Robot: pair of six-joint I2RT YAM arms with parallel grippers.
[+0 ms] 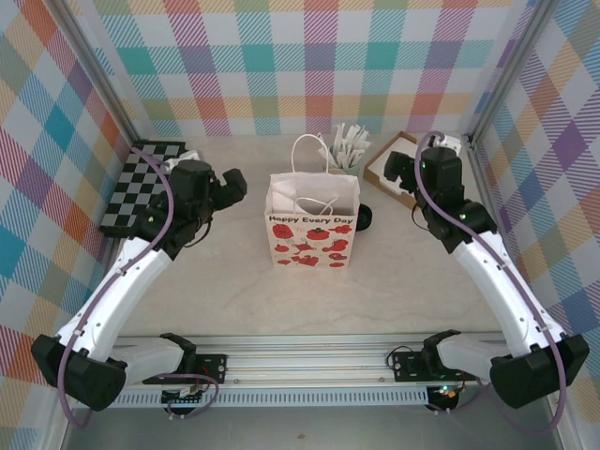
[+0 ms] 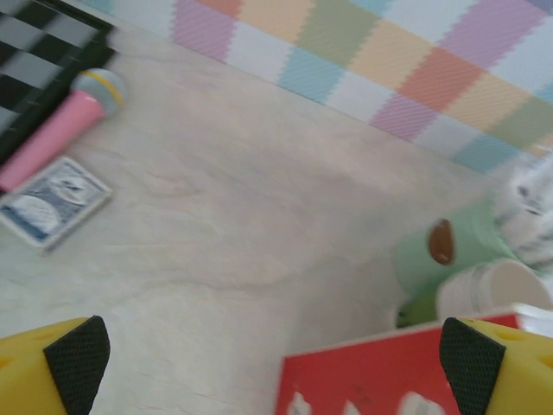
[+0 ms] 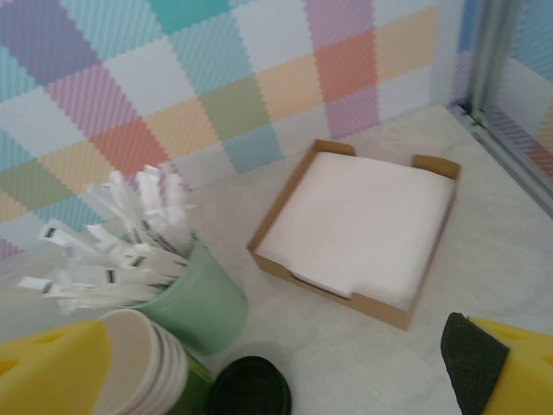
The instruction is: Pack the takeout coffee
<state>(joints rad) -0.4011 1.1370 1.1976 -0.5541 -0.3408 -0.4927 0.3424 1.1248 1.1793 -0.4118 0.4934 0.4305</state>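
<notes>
The takeout coffee shows as a round black lid (image 3: 251,391) low in the right wrist view. From above, the takeout coffee (image 1: 364,217) stands just right of the red-and-white paper bag (image 1: 312,225). My right gripper (image 3: 259,380) is open above it, one yellow finger to either side and touching nothing. In the top view the right gripper (image 1: 397,172) hangs right of the bag. My left gripper (image 1: 231,187) is open to the bag's left, holding nothing. The left wrist view has the left gripper (image 2: 275,372) spread wide, with the bag's red side (image 2: 380,380) near the right pad.
A mint cup of white cutlery (image 3: 186,298) and a stack of cream cups (image 3: 143,367) stand beside the lid. A brown napkin box (image 3: 359,229) lies at the back right. A chessboard (image 1: 141,183), a pink microphone (image 2: 60,130) and a card deck (image 2: 54,201) lie at the left.
</notes>
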